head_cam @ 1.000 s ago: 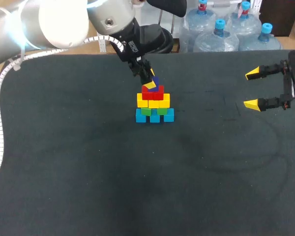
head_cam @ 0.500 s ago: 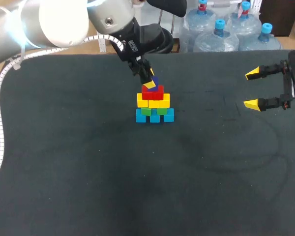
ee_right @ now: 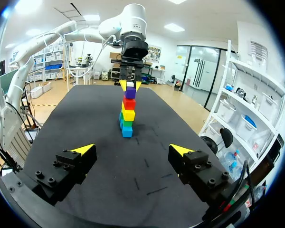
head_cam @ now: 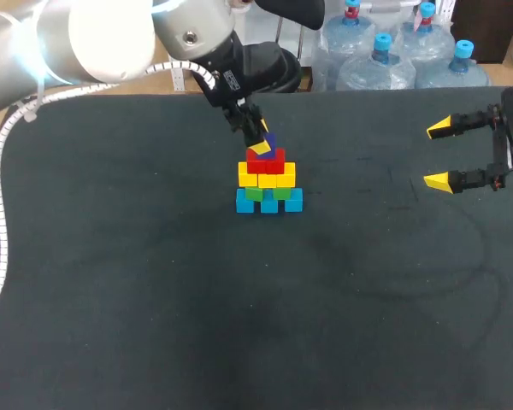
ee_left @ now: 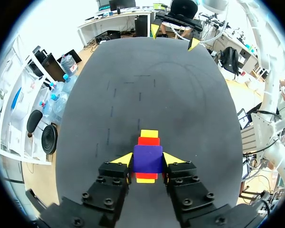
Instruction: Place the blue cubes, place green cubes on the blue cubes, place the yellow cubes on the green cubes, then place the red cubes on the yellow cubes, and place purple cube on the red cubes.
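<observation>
On top of the stack: the small purple cube (ee_left: pixel 147 156) sits over the red layer, toward the far middle of the table.
Left gripper (head_cam: pixel 262 138): its two yellow-tipped fingers press the purple cube from both sides, gripping it.
Contact: the purple cube appears to rest on the red cubes, though the fingers hide the joint, so I cannot be sure.
Red cubes (head_cam: pixel 266 161): already on the yellow ones.
Yellow cubes (head_cam: pixel 267 177): a row across the green layer.
Green cubes (head_cam: pixel 265 194): on the blue base, mostly hidden between the layers.
Blue cubes (head_cam: pixel 269 202): the bottom row, on the black table (head_cam: pixel 154 299).
Progress: all five colours are in order. By my reading, only letting go of the purple cube and backing the arm away is left.
Containers: none holds the cubes, which stand directly on the table top.
Right gripper (head_cam: pixel 440 154): jaws wide apart, holding nothing, well apart from the stack at the table's right edge.
</observation>
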`<state>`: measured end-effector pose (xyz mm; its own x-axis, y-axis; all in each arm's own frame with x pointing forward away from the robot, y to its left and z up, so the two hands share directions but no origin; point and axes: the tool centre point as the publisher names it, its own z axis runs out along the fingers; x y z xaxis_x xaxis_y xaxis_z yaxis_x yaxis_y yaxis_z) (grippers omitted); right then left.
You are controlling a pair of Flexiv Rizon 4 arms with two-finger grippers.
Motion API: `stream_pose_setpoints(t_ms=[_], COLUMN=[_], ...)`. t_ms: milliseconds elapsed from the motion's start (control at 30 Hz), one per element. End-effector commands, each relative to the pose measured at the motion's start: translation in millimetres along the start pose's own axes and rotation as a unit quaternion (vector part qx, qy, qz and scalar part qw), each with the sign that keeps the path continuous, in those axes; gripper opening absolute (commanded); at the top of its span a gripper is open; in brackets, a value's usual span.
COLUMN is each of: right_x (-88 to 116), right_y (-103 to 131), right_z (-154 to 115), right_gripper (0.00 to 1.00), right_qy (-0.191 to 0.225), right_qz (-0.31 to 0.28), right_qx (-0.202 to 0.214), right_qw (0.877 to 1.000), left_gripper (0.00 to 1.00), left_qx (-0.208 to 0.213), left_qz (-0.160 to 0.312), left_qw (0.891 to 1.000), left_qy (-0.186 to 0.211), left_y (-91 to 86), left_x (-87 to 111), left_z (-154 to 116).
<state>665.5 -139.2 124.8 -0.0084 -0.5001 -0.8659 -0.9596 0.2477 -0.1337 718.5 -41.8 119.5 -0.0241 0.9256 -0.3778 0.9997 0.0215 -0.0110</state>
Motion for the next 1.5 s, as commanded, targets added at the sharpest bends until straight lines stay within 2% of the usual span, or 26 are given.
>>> stream_pose_setpoints(t_ms=[33,333,600,1033,1200,1500], right_x=[0.4,0.4,0.4,0.4,0.4,0.4], right_y=[-0.4,-0.4,-0.4,-0.4,-0.4,-0.4], right_z=[1.0,1.0,1.0,1.0,1.0,1.0], right_gripper=[1.0,1.0,1.0,1.0,1.0,1.0], right_qy=[-0.001,-0.001,-0.001,-0.001,-0.001,-0.001], right_qz=[0.0,0.0,0.0,0.0,0.0,0.0], right_qx=[0.0,0.0,0.0,0.0,0.0,0.0], right_qw=[1.0,1.0,1.0,1.0,1.0,1.0], left_gripper=[0.15,0.2,0.29,0.34,0.46,0.5], left_qx=[0.003,0.003,0.005,0.006,0.006,0.006], left_qz=[0.0,-0.001,-0.001,-0.001,-0.002,-0.003], left_qw=[1.0,1.0,1.0,1.0,1.0,1.0], left_qy=[0.002,0.002,0.003,0.003,0.004,0.006], left_y=[3.0,3.4,3.5,3.3,3.2,3.1], left_x=[-1.0,-0.8,-0.6,-0.6,-0.8,-0.2], left_z=[0.3,0.4,1.1,1.8,1.9,2.1])
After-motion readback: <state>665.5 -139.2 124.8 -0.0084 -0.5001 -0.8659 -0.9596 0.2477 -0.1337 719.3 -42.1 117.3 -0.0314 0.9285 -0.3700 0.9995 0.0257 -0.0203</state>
